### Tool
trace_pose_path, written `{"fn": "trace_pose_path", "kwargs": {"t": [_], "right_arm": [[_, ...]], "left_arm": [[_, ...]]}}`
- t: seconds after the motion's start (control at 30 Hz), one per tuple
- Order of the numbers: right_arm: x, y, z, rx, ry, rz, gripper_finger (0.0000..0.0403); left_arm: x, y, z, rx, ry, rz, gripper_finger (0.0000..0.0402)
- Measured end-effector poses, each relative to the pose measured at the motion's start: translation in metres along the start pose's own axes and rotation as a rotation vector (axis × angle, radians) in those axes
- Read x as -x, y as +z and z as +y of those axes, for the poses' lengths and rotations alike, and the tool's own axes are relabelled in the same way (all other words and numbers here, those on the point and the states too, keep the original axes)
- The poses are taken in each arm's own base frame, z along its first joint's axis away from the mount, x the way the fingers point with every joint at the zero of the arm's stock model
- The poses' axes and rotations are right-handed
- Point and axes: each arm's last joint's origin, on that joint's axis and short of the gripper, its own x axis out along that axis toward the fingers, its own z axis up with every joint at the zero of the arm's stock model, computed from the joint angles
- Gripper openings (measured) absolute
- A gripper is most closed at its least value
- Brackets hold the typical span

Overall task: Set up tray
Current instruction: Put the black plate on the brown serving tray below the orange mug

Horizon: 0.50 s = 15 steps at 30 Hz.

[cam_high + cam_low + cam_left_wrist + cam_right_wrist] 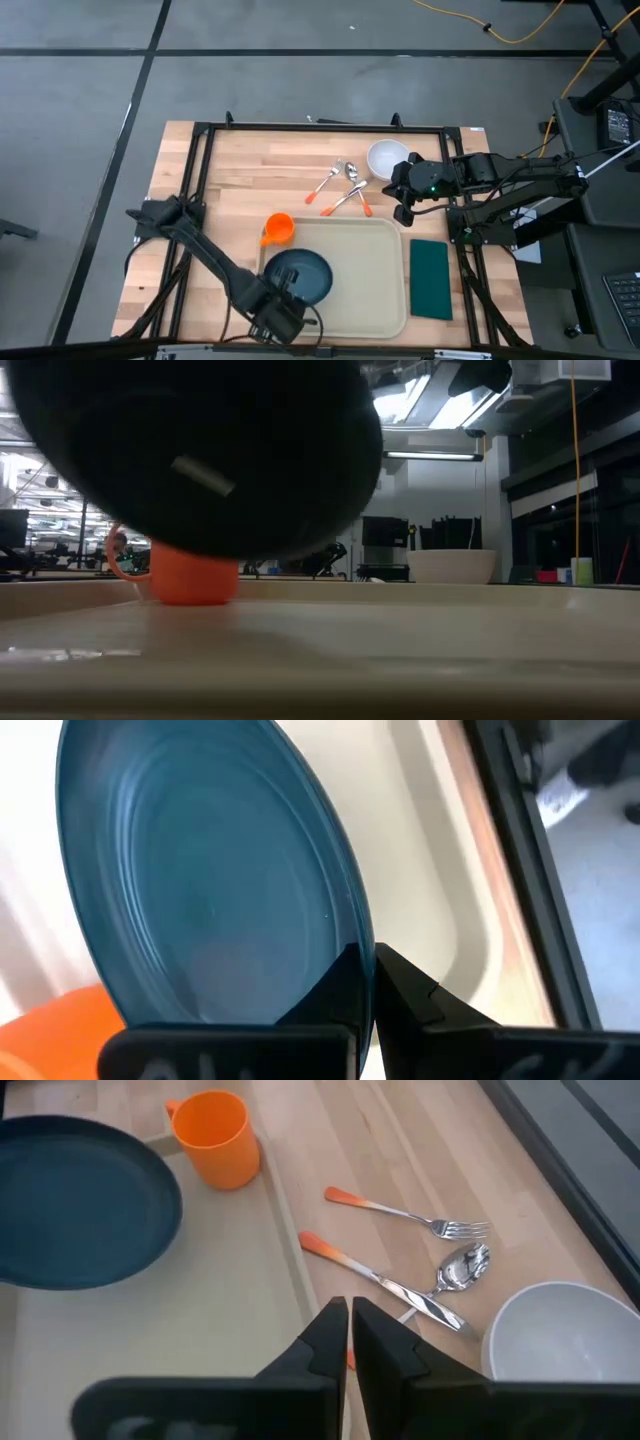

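Blue plate (300, 277) clamped at its rim by left gripper (283, 308) over tray (370, 280); right gripper (350, 1342) closed, empty.

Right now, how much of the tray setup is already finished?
Early stage. The blue plate is over the tray, gripped at its rim by the left gripper. The orange cup is on the tray; the cutlery, white bowl and green napkin are off the tray. The right gripper waits shut.

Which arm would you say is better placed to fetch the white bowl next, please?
The right. Its gripper hangs beside the white bowl and holds nothing, fingers together. The left gripper is across the table, clamped on the blue plate over the tray.
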Motion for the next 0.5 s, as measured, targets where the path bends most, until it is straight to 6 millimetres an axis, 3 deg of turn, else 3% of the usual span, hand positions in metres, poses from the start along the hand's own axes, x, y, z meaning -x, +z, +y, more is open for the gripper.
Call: {"fn": "trace_pose_path", "kwargs": {"t": [0.23, 0.5], "right_arm": [[0.000, 0.000, 0.000, -0.015, 0.000, 0.000, 0.0026], [0.000, 0.000, 0.000, -0.051, 0.001, 0.001, 0.0026]], "left_arm": [[-0.024, 0.000, -0.020, -0.035, 0.006, 0.047, 0.0003], [-0.051, -0.004, -0.028, -0.106, 0.004, 0.025, 0.0003]]}}
